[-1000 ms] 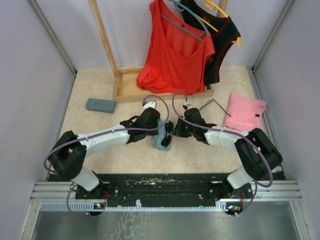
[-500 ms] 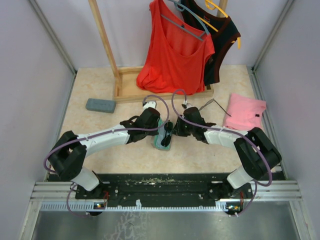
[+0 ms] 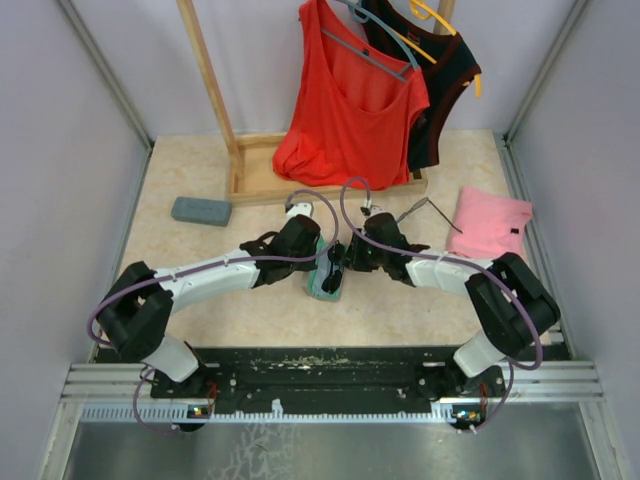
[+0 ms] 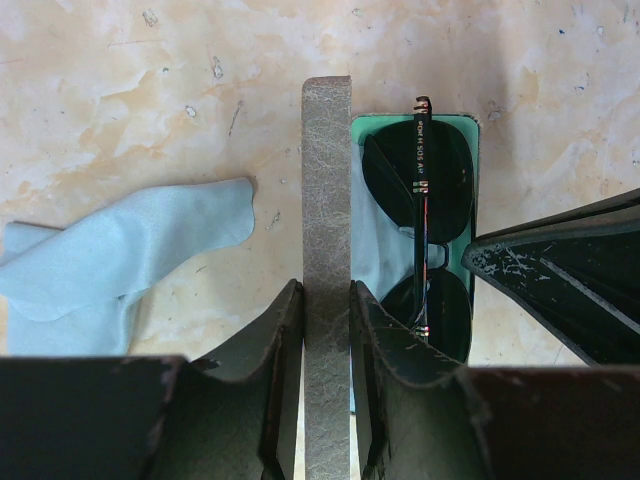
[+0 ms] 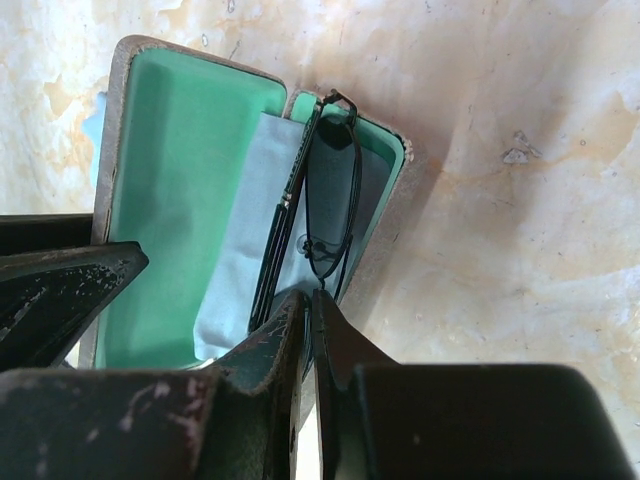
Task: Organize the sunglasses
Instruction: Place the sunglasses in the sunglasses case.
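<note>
A grey glasses case (image 3: 325, 275) with a green lining (image 5: 170, 180) lies open in the middle of the table. My left gripper (image 4: 327, 300) is shut on the case's upright lid (image 4: 327, 200). One pair of sunglasses (image 5: 330, 190) rests folded in the case (image 4: 420, 180) on a light blue cloth (image 5: 245, 240). My right gripper (image 5: 310, 300) is shut beside the middle of its thin frame. In the top view the left gripper (image 3: 318, 252) and the right gripper (image 3: 343, 262) meet over the case. A second pair of sunglasses (image 3: 425, 210) lies on the table, back right.
A loose light blue cloth (image 4: 120, 250) lies on the table left of the case. A shut grey case (image 3: 200, 210) sits at the back left. A pink cloth (image 3: 490, 222) lies at the right. A wooden rack base (image 3: 262, 182) at the back stands under hanging red and black tops.
The right arm has edged slightly left toward the case. The left arm and the case have stayed where they were.
</note>
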`<state>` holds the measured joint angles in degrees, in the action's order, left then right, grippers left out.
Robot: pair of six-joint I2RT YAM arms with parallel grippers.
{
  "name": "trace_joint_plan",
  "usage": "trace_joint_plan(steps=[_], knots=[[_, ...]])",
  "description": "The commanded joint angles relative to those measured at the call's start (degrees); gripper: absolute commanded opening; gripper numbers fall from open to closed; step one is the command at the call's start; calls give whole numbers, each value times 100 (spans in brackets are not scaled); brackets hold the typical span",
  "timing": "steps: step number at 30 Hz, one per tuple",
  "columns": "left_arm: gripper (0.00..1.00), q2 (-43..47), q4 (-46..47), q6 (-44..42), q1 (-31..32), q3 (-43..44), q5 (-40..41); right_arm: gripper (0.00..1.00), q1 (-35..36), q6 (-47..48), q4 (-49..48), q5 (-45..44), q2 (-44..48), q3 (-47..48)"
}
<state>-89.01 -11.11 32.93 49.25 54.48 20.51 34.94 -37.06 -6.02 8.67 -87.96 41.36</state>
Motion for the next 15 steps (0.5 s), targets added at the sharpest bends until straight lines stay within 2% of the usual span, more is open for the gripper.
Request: trace_joint_plan(steps=[1,15], knots=[[29,77,134,-47,23,28,-28,8,75,40,-203,-1,51,241],[29,95,107,-36,23,43,23,16,83,203,200,-370,320,254]])
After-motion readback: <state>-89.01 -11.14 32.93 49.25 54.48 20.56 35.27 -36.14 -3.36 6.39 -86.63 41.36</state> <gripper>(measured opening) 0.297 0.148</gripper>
